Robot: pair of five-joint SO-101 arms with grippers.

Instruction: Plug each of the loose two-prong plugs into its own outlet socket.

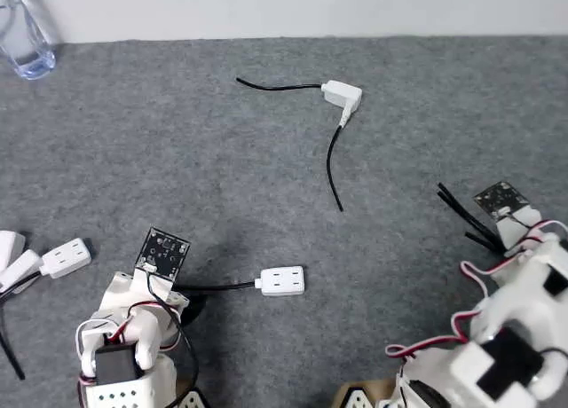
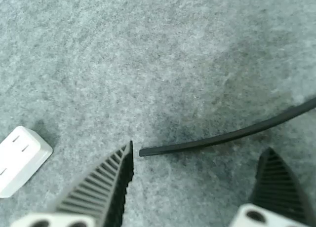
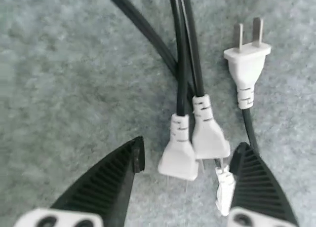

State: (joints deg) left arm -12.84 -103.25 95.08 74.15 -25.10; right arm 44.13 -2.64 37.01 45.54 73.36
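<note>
White plugs lie within the wide right end effector, a black cable within the wide left end effector.

White plastic arms, red-white wires, black ribbed gripper fingers.

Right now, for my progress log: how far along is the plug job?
Done: one white plug looks seated in the white outlet block at the far side. In hand: nothing; left gripper open over a black cord end, right gripper open around three loose white two-prong plugs. Left: those three and one more beside them; the near white socket sits empty.
</note>
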